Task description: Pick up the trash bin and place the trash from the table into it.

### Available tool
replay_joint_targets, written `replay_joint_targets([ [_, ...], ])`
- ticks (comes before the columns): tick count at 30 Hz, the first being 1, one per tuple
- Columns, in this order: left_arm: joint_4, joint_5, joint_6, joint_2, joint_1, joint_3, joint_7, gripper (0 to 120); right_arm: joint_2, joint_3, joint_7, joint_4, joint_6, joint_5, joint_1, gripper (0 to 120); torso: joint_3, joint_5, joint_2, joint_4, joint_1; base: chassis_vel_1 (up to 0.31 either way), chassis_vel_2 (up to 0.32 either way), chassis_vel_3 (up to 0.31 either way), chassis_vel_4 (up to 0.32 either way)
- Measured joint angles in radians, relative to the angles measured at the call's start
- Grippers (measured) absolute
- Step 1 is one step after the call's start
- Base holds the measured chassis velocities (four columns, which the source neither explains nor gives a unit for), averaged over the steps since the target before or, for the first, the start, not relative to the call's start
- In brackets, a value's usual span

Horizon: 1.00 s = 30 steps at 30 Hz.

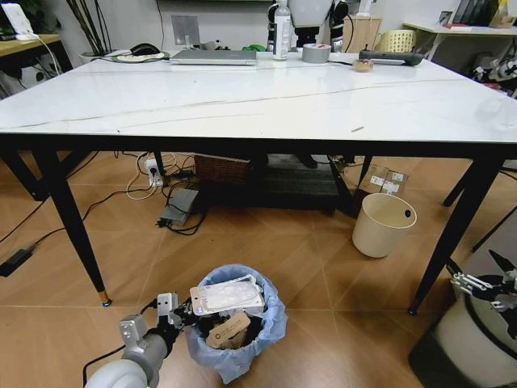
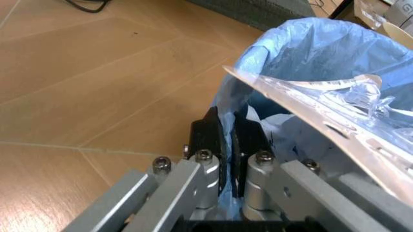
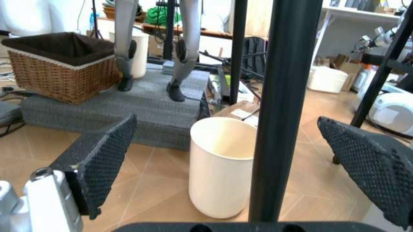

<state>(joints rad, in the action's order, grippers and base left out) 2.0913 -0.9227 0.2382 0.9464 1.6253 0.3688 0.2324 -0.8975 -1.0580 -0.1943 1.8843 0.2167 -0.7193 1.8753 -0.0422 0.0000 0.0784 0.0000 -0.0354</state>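
The trash bin (image 1: 234, 339), a small round bin with a light-blue bag (image 2: 303, 53) over its rim, stands on the floor in front of the table (image 1: 242, 101). Inside it lie a clear plastic package (image 1: 227, 294) and a brown paper piece (image 1: 229, 330). My left gripper (image 1: 179, 314) is at the bin's left rim, and its black fingers (image 2: 208, 135) are shut on the bag-covered edge. One tiny scrap of trash (image 1: 356, 128) lies on the tabletop near the right front. My right gripper (image 1: 489, 279) hangs low at the right, open, with nothing between its pads (image 3: 103, 159).
A cream bucket (image 1: 383, 224) stands under the table by the right front leg (image 3: 284, 111). A laptop (image 1: 214, 56), tape roll (image 1: 316, 52) and bottle (image 1: 281, 28) line the table's far edge. A wicker basket (image 3: 58, 63) and cables lie underneath.
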Motion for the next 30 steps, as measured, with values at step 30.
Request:
replay_joint_targets([
  [30, -0.014, 0.035, -0.021, 0.008, -0.008, -0.011, 0.009, 0, 0.000, 0.000, 0.000, 0.000, 0.000, 0.000, 0.000, 100, 0.043, 0.0000, -0.056, 0.0000, 0.007, 0.000, 0.000, 0.000, 0.000],
])
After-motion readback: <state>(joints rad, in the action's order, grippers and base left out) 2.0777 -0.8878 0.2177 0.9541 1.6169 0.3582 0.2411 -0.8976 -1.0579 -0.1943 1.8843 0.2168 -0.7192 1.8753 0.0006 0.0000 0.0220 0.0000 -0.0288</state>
